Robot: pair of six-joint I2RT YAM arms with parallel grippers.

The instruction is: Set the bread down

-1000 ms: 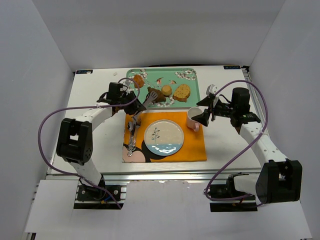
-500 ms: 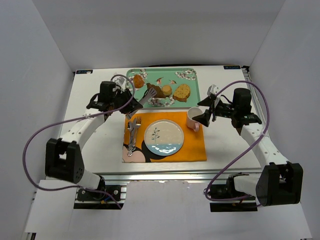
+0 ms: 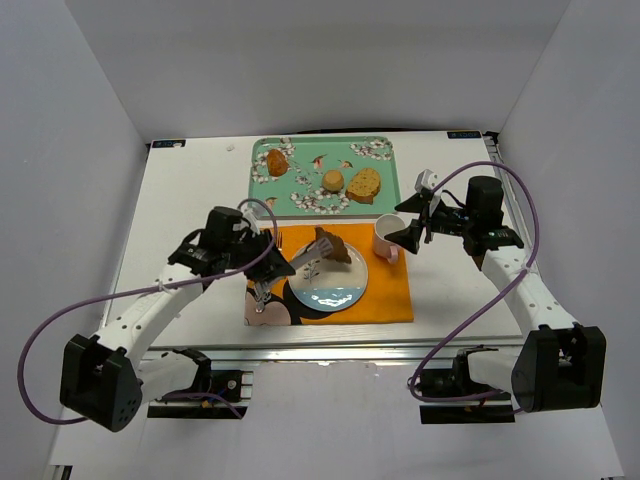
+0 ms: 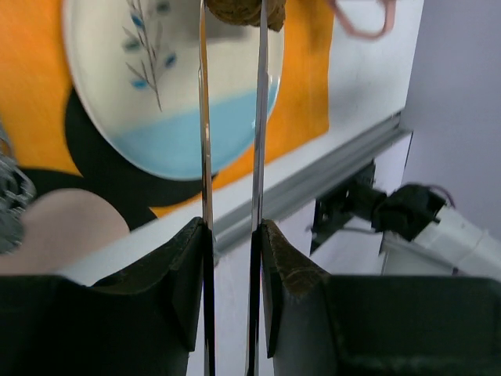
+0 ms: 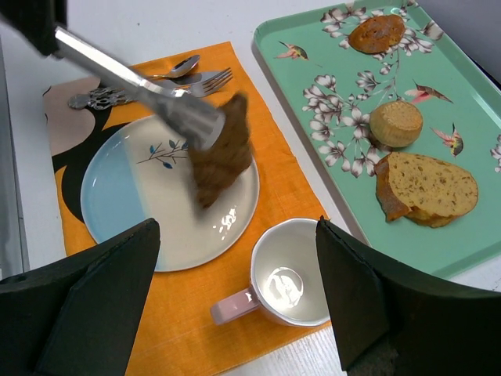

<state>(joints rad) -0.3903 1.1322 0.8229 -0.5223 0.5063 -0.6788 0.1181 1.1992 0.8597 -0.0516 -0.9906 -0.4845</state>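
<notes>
Bread (image 3: 335, 248) in tongs (image 3: 303, 259), now over plate (image 3: 330, 291)

The near half of the plate (image 3: 325, 292) lies bare and reachable, while the tongs (image 3: 300, 258) and bread (image 3: 336, 249) hang over its far part, with the cup (image 3: 386, 235) just right, the fork (image 5: 207, 80) and spoon (image 5: 178, 66) left, and the tray (image 5: 274, 47) behind.

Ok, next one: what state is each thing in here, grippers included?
left gripper: shut on the tongs' handles.
tongs: pinched on the bread.
bread: held in the tongs over the plate; contact with it unclear.
plate: flat on the placemat, nothing lying on it.
cup: upright, empty.
right gripper: open, holding nothing.
</notes>
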